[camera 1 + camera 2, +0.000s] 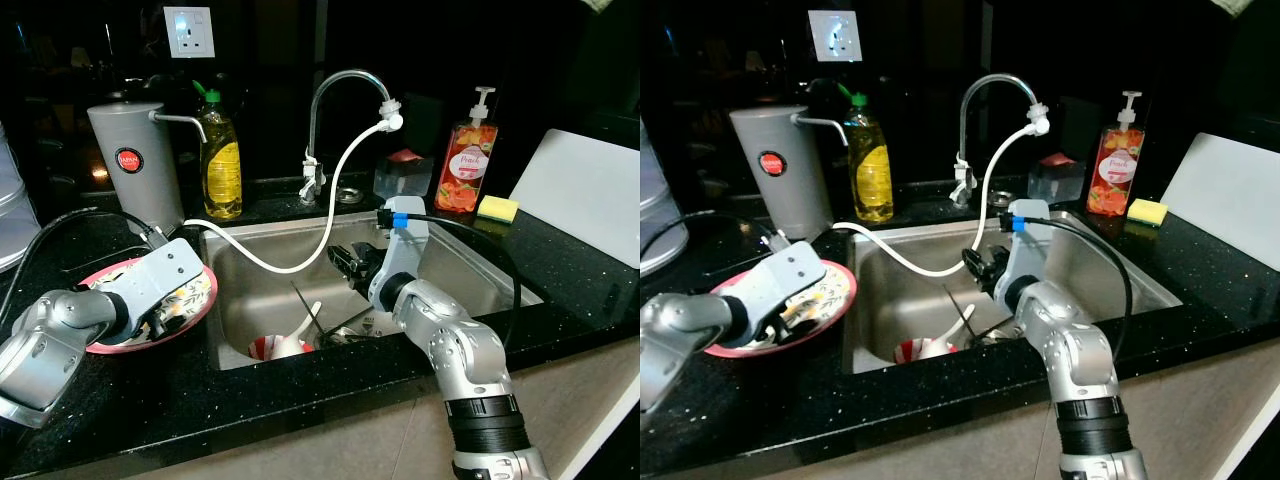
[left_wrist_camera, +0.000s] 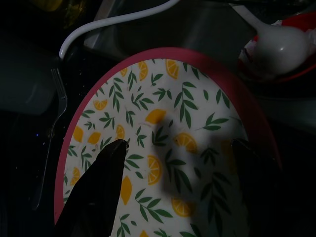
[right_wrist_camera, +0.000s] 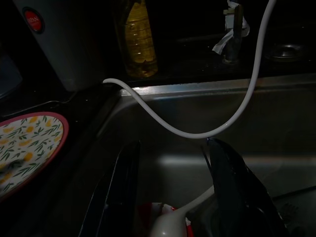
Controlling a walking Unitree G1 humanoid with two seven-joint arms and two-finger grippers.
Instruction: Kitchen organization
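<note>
A pink-rimmed plate (image 1: 197,298) with a lemon and leaf pattern lies on the black counter just left of the sink (image 1: 470,262). My left gripper (image 2: 177,168) hovers over the plate's face, fingers (image 2: 101,190) spread wide and open, nothing between them. My right gripper (image 3: 173,197) is held about level above the sink and is open too. Below its fingertips, on the sink floor, sits a red bowl (image 1: 262,348) with a white spoon (image 1: 302,332) resting in it. A metal fork (image 2: 53,129) lies on the counter beside the plate.
A white hose (image 1: 300,264) runs from the faucet (image 1: 332,95) across the sink to the counter. Behind stand a grey flask (image 1: 135,165), a yellow bottle (image 1: 222,160), a peach soap pump (image 1: 467,165), a yellow sponge (image 1: 497,208) and a white board (image 1: 590,190).
</note>
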